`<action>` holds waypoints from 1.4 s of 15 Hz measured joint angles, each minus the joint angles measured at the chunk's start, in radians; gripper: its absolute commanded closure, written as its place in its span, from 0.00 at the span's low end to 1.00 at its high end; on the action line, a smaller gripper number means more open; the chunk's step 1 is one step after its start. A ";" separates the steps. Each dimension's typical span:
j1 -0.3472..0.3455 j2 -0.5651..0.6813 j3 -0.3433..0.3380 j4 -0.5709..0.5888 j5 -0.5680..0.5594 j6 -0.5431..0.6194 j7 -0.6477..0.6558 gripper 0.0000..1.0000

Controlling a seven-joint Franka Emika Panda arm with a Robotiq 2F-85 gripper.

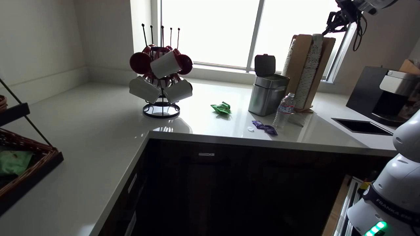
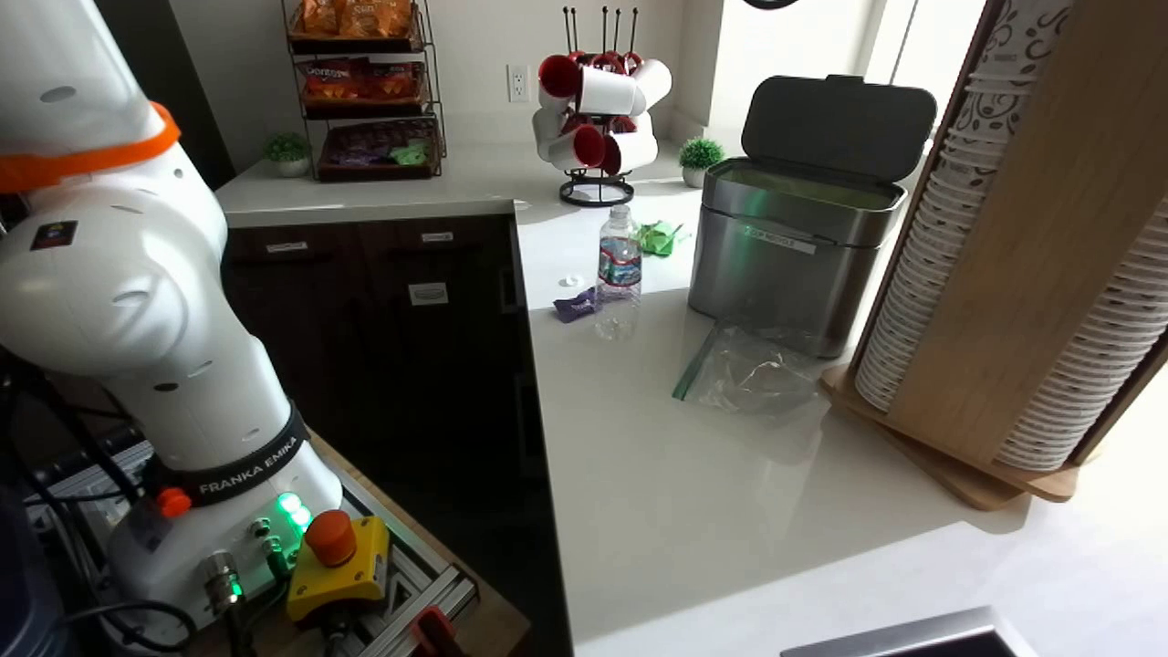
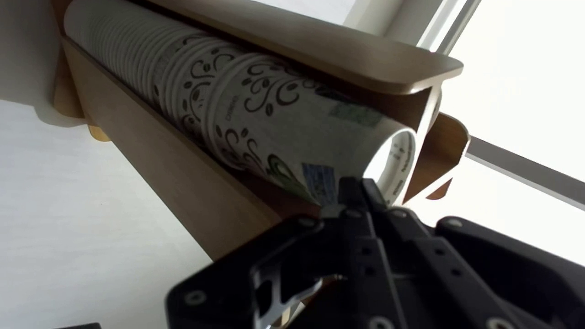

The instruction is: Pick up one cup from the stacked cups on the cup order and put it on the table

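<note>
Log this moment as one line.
gripper: shut at upper edge of top cup, hold unclear | cup stack: inverted, in wooden holder | placing: not done

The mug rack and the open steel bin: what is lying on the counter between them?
A crumpled green packet lies between the mug rack and the steel bin, touching neither; this shows in an exterior view.
</note>
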 measured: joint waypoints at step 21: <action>0.000 -0.139 0.008 -0.004 -0.022 0.000 -0.036 0.99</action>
